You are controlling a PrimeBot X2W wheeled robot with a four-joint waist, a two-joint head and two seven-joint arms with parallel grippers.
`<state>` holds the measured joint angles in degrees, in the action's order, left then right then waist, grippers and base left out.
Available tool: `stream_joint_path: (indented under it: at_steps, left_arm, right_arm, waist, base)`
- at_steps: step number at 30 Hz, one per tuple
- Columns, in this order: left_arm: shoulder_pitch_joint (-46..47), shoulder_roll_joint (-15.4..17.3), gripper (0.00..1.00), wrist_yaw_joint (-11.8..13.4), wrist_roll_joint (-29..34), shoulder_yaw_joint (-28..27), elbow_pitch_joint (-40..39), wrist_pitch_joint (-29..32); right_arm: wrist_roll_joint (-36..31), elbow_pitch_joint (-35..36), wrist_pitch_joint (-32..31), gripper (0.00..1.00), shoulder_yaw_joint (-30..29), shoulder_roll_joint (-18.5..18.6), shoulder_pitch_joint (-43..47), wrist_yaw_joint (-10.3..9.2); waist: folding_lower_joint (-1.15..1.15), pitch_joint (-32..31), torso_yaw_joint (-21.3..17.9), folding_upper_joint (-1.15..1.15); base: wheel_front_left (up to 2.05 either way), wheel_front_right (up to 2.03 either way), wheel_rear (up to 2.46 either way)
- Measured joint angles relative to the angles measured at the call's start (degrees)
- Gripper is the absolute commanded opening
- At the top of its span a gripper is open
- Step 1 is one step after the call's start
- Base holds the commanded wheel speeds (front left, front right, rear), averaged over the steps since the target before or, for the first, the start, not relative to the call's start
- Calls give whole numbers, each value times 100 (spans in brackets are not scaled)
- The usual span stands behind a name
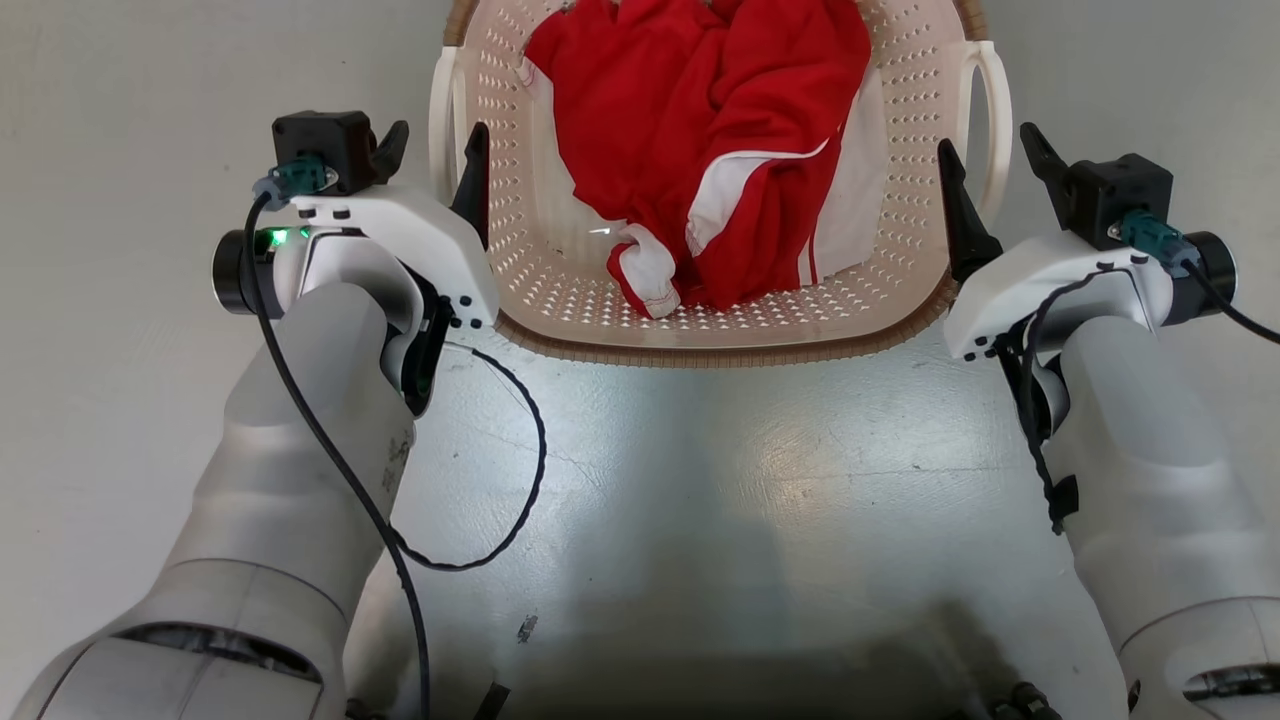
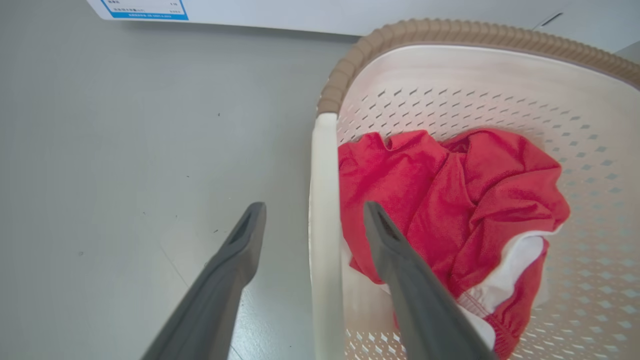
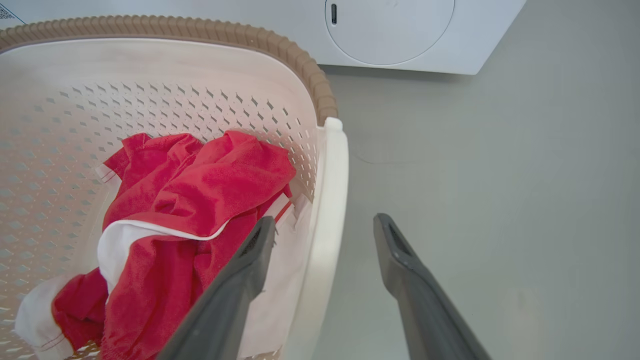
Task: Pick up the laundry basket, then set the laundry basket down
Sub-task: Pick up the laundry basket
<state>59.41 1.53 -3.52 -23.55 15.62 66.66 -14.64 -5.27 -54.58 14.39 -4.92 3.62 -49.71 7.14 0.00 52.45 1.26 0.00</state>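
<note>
In the head view, the laundry basket [image 1: 720,345] is seen standing on the grey floor [image 1: 120,300]. The left gripper [image 1: 438,140] and the right gripper [image 1: 987,140] are held at its two sides with the fingers apart, and nothing is clamped. If one side is lifted before the other, the basket could be tilted.

In the left wrist view, the left handle [image 2: 325,210] is found between the fingers. One finger is outside the basket and one is inside, where the red garment [image 2: 450,200] could be pinched as well.

In the right wrist view, the right handle [image 3: 331,200] is straddled in the same way.
</note>
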Motion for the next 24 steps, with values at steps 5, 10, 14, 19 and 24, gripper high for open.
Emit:
stream_joint_path:
  at_steps: [5,10,14,19,24]
  left_arm:
    - [165,-4,100,-2,10,110,245,0]
    - [284,-7,100,-4,10,171,420,5]
    - [377,-9,100,-4,9,220,528,142]
    - [495,-12,100,-4,4,318,584,274]
    - [547,-19,100,-4,-30,453,615,401]
  right_arm:
    - [98,-281,0,100,115,12,-188,0]
    - [127,-498,0,100,180,16,-378,0]
    - [127,-709,0,100,255,23,-517,0]
    - [172,-995,0,100,321,24,-703,0]
    - [258,-1180,0,100,421,31,-859,0]
  waist:
    - [0,62,21,0]
    - [0,121,24,0]
    - [0,141,10,0]
    - [0,151,-14,0]
    - [0,167,-27,0]
  base:
    - [0,0,0]
    - [0,0,0]
    - [0,0,0]
    - [0,0,0]
    - [0,0,0]
